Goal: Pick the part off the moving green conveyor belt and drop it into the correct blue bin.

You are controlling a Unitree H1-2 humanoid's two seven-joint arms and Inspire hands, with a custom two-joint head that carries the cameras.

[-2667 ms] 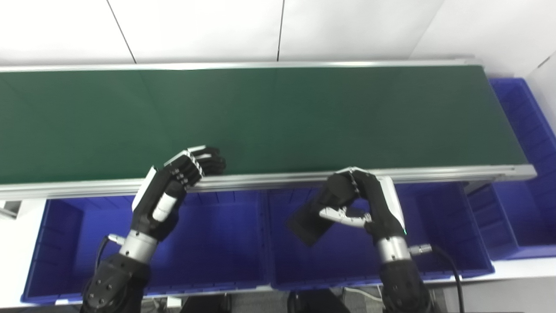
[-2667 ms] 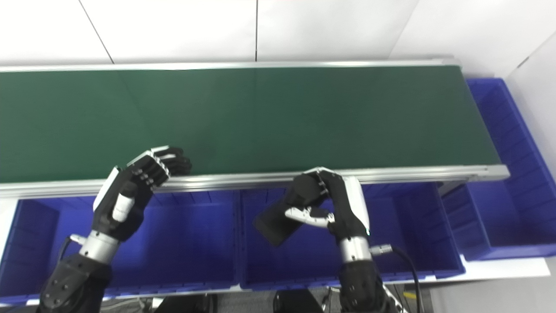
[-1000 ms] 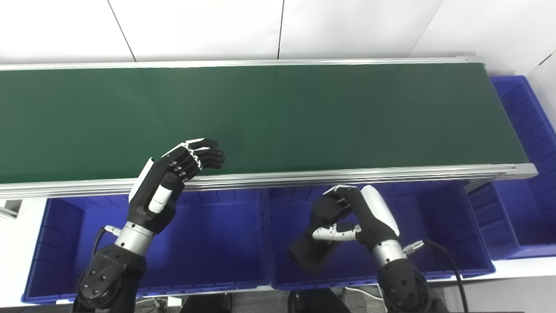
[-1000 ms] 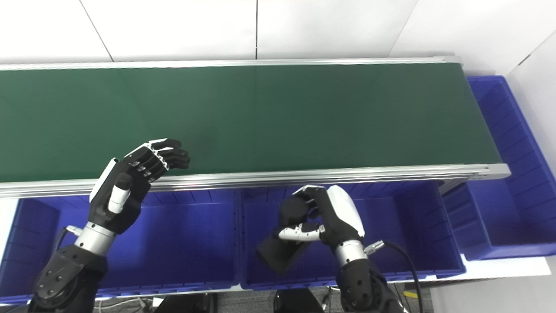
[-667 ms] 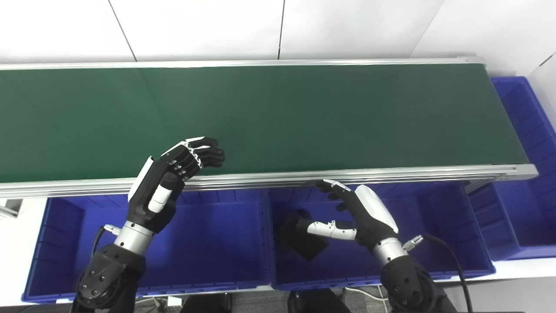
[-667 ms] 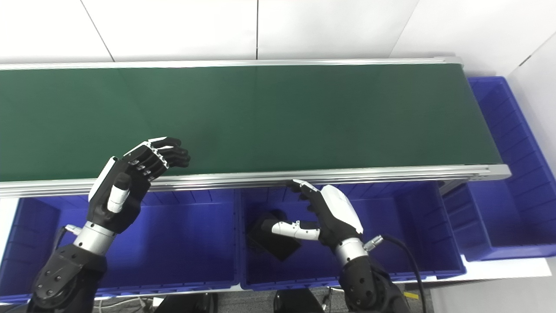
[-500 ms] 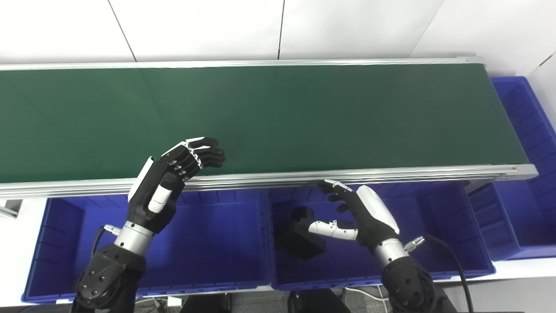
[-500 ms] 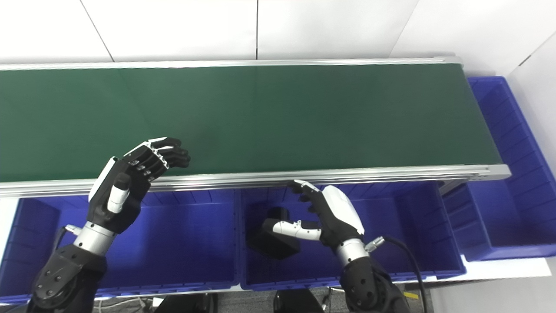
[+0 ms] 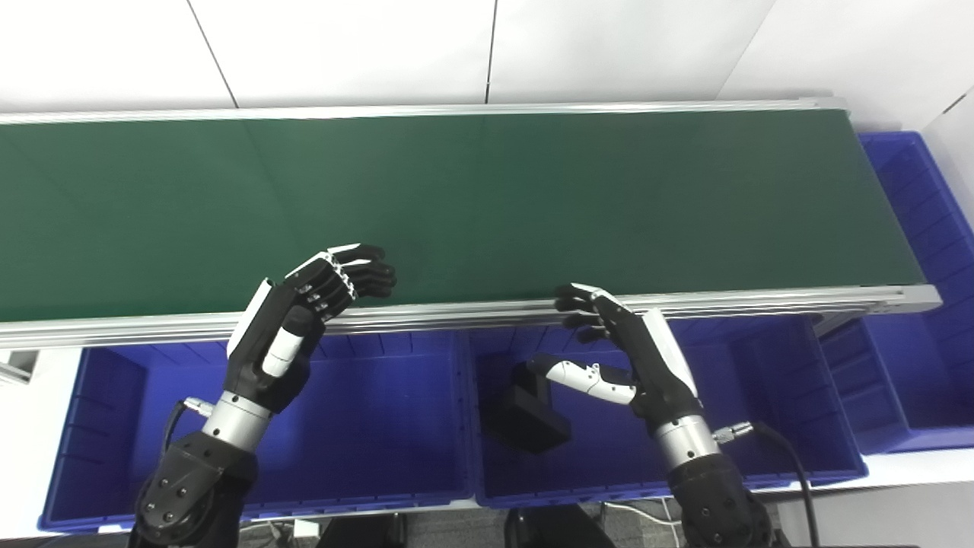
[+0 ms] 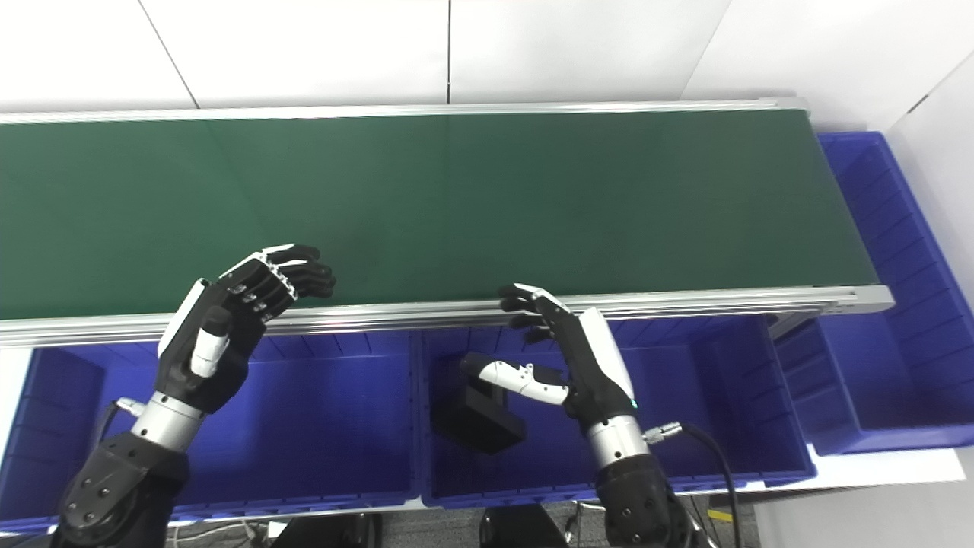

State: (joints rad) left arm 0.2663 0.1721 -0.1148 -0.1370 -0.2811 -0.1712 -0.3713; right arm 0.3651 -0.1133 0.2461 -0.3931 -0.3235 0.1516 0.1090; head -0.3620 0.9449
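A black block-shaped part (image 9: pixel 530 415) lies on the floor of the middle blue bin (image 9: pixel 768 426), just below and to the left of the right robot hand (image 9: pixel 620 354). That robot hand is spread wide and holds nothing; its pale thumb reaches out over the part, and whether it touches the part cannot be told. Its fingertips (image 9: pixel 572 304) lie at the metal rail along the near edge of the green conveyor belt (image 9: pixel 487 198), which carries nothing in view.

The left robot hand (image 9: pixel 304 304) hovers over that same rail further left, fingers half curled, thumb apart, gripping nothing, above the left blue bin (image 9: pixel 380 426). A third blue bin (image 9: pixel 924 228) sits at the belt's far right end.

The drop appears done: the part is in a bin and released. The next move likely calls for lifting the right robot hand clear of the bin and readying it over the belt.
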